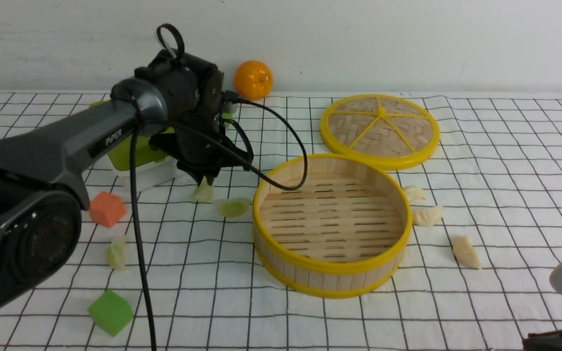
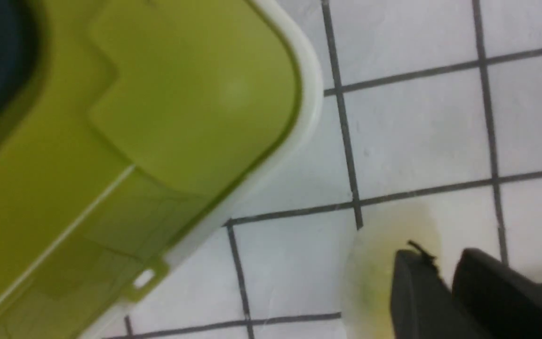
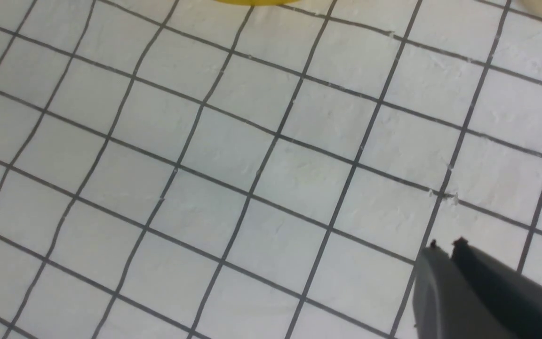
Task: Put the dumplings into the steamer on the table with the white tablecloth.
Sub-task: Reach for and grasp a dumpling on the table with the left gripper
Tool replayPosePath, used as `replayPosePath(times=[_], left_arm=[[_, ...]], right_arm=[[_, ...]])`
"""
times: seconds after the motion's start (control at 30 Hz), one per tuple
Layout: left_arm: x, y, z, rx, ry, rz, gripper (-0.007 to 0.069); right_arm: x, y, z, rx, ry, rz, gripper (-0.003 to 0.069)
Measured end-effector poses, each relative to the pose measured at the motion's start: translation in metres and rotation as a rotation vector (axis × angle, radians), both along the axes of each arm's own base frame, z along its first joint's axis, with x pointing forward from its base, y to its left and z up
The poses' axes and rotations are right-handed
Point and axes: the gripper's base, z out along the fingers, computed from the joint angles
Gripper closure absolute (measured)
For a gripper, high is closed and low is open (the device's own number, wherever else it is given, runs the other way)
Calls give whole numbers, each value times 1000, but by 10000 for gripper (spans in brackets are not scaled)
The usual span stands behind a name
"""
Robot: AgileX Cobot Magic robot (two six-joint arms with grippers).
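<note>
- Nearest the lens sits the dark housing of the left arm (image 1: 42, 161), with a green cube (image 1: 110, 312) and an orange cube (image 1: 107, 208) beyond it, both well left of the steamer (image 1: 332, 269).
- That steamer stands empty on the white tablecloth (image 1: 505, 146) covering the table, and its lid (image 1: 380, 130) lies flat just behind it.
- All six dumplings are outside the steamer.
- Three cream ones (image 1: 427, 216) lie near its right wall.
- Left of it, one green dumpling (image 1: 232, 207) lies close by and another (image 1: 116, 252) farther off.
- The left fingers (image 2: 417, 292) are drawn nearly together on a third pale green dumpling (image 1: 204, 191), pinching it upright by its upper edge, as far as I can judge.
- The right fingers (image 3: 433, 282) are pressed together on nothing, over bare cloth right of the steamer.
- These dumplings look light and smooth, probably a little yielding.
- The thin pleated ridge is likely the surest place to grip, since the rounded belly could squirt out.
- In the front view, the wrist and cable leave the left fingertips in sight.
- The left wrist view shows the dumpling only as a blur, so how firm the hold is stays unclear.
- A lime-green box (image 2: 134, 117) is partly hidden behind the arm, and the right arm is mostly cut off.
</note>
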Motion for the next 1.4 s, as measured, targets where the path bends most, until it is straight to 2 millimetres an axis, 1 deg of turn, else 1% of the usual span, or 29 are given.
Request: replayPosePath(times=[0.07,0.17,0.2,0.23,0.27,0.33,0.37,0.43,0.47,0.5,0.53,0.57,0.6,0.63,0.67,0.7,0.73,0.77,0.8,0.9,0.93,1.0,1.07,1.17,1.2,1.23,1.27,1.33,1.4], left_arm=[[-5,0,20,-30,-23,4,637],[-18,-4,54,-149,-35,3,637],[-19,-5,56,-157,-35,3,637],[-23,-6,66,-200,-40,0,637],[-25,-8,71,-224,-46,-4,637],[-26,-8,74,-239,-53,-4,637],[-24,-8,73,-238,-58,-1,637],[-19,-4,62,-214,-48,25,637],[-19,-4,61,-213,-46,26,637],[-14,-2,49,-185,-35,41,632],[-11,-2,42,-168,-32,49,618],[-7,-1,31,-146,-25,60,581],[-5,-1,25,-133,-23,68,553],[-5,-1,24,-130,-23,70,553],[-1,1,15,-110,-24,92,479],[0,1,11,-103,-23,104,444],[2,3,5,-90,-26,124,392],[3,3,4,-89,-26,126,376],[4,3,-1,-77,-27,134,326],[8,3,-10,-73,-31,148,261],[9,3,-13,-75,-31,150,253],[10,2,-22,-74,-18,157,246],[11,2,-29,-74,-5,168,259],[12,2,-38,-71,6,189,317],[12,2,-38,-70,6,193,323],[13,3,-40,-70,6,206,372],[13,3,-40,-73,3,213,398],[13,3,-40,-80,-1,227,418],[13,3,-40,-85,-1,237,418]], right_arm=[[0,0,0,3,1,-1,620],[0,0,0,2,0,-1,620],[0,0,0,2,0,-1,620],[0,0,0,3,0,-1,620],[0,0,0,3,0,-1,620],[0,0,0,3,0,-1,618],[0,0,0,3,0,-1,618],[0,0,0,2,-1,0,616],[0,0,0,2,-1,0,616],[0,0,0,2,-1,0,613],[0,0,0,2,-1,0,610],[0,0,0,2,-1,0,610],[0,0,0,2,-1,0,608],[0,0,0,2,-1,0,608],[0,0,0,2,-1,0,608],[0,0,0,2,-1,0,608],[0,0,0,2,-1,0,608],[0,0,0,2,-1,0,608],[0,0,0,2,-1,0,608],[0,0,0,1,-2,0,604],[0,0,0,1,-4,1,603],[0,0,0,1,-6,0,601],[0,0,0,1,-6,0,599],[0,0,0,-1,-8,1,596],[0,0,0,-1,-8,2,596],[1,0,0,-1,-8,2,594],[1,0,0,-1,-9,2,592],[1,0,0,-1,-10,1,590],[1,0,0,-1,-10,1,589]])
